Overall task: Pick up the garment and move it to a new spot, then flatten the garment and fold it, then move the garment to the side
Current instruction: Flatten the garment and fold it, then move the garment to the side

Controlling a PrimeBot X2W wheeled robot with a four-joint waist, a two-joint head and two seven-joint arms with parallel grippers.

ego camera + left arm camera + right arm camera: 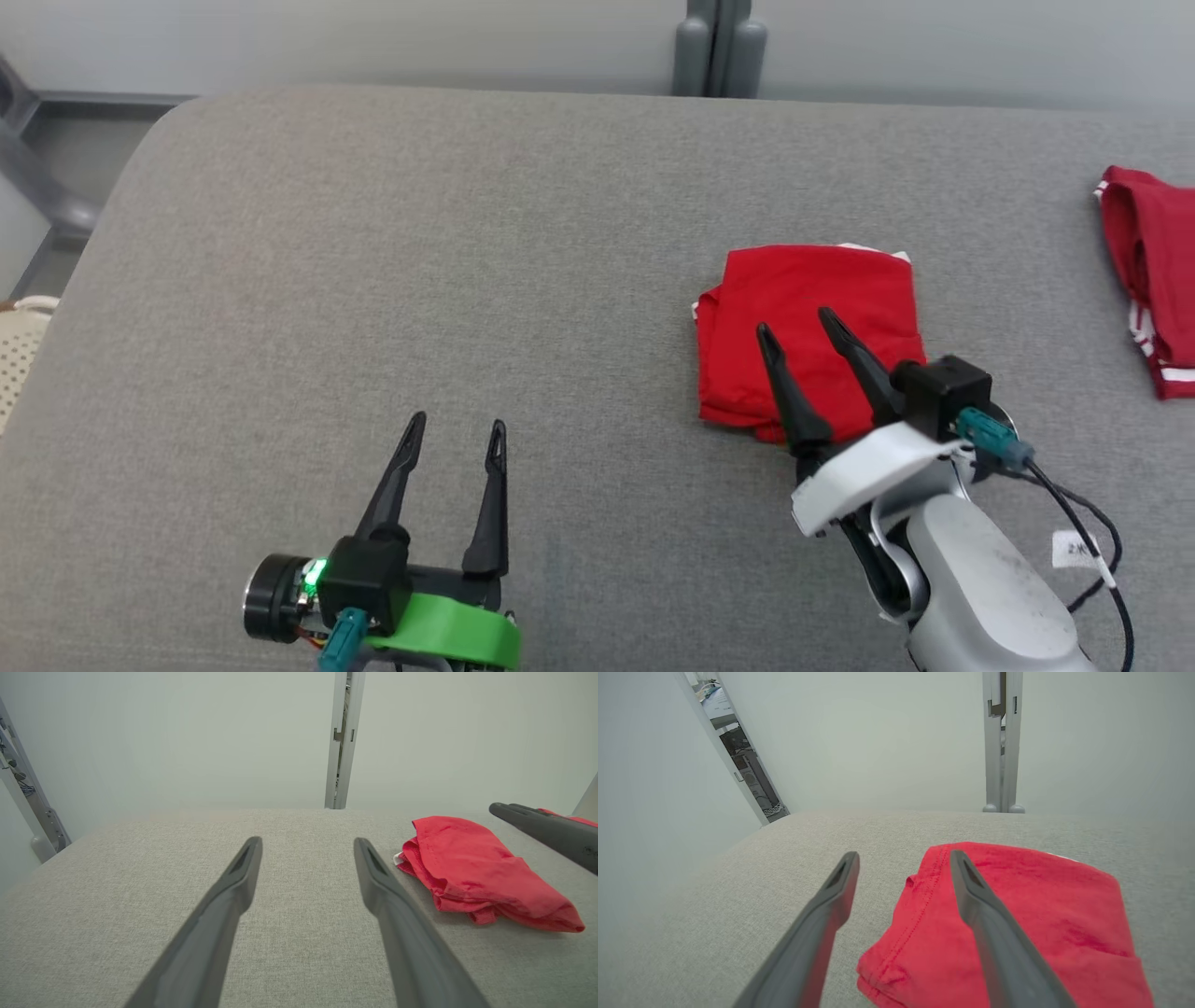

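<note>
A folded red garment [808, 317] with a sliver of white trim lies on the grey cushioned surface [420, 261], right of centre. Over its near part hangs my right gripper [796, 327], open, its fingers spread and nothing between them. The right wrist view shows the garment [1041, 914] under and right of that gripper [903, 858]. My left gripper [457, 425] stands open over bare fabric at the lower left, well apart from the garment. In the left wrist view the left gripper [308, 842] is open, with the garment [476, 872] to the right.
A second red piece with white stripes [1153, 271] lies at the far right edge. A grey post [719, 47] stands behind the surface. The surface's rounded left edge drops off by a cream perforated object [19, 345]. The right gripper's finger [546, 828] crosses the left wrist view.
</note>
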